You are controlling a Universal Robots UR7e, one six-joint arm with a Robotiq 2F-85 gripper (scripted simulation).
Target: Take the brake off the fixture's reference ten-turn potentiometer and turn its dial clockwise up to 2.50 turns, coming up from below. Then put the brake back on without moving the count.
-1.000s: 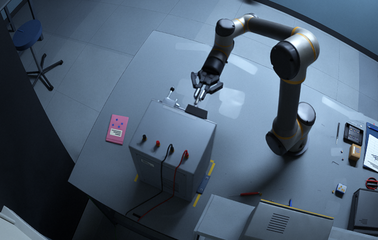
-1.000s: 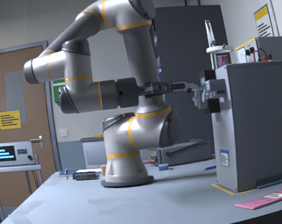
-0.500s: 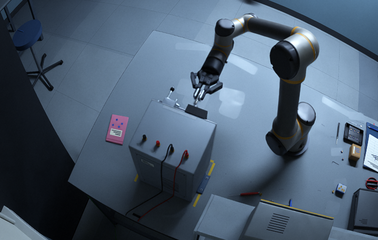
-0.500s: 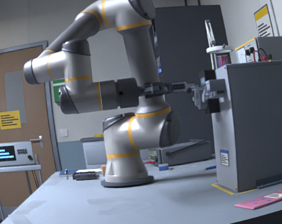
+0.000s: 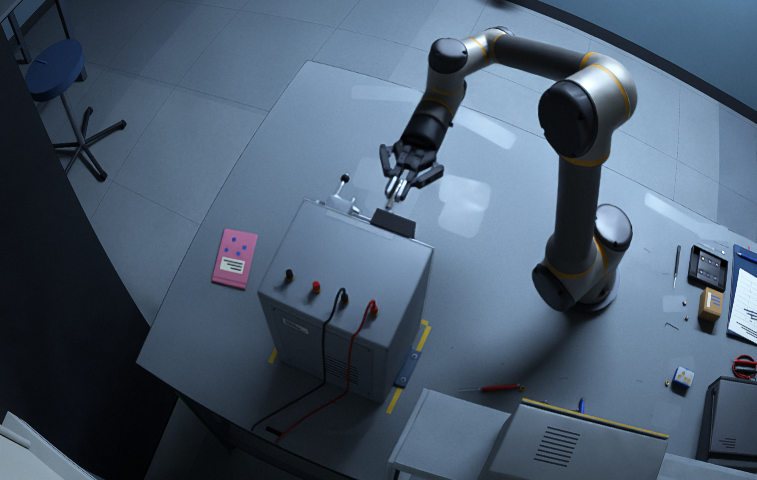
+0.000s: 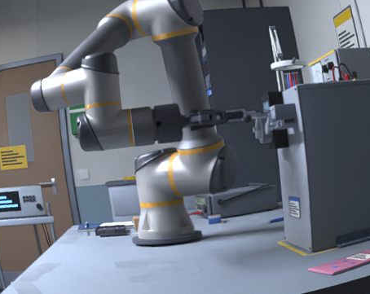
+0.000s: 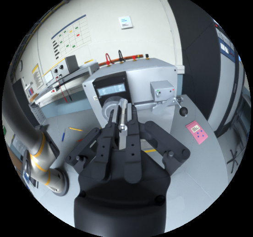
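Observation:
The potentiometer's silvery dial sits on the rear face of the grey fixture box, under a black panel with a pale counter window, and a narrow metal handle stands out from it toward me. My gripper is closed on that dial handle, reaching in level from the arm's side. To the right of the dial, the brake lever with its black ball knob hangs below a small grey box.
A pink card lies on the table left of the fixture. Black and red leads run off its front. A red screwdriver, grey cases and small parts lie along the near and right table edges. A stool stands beyond the table.

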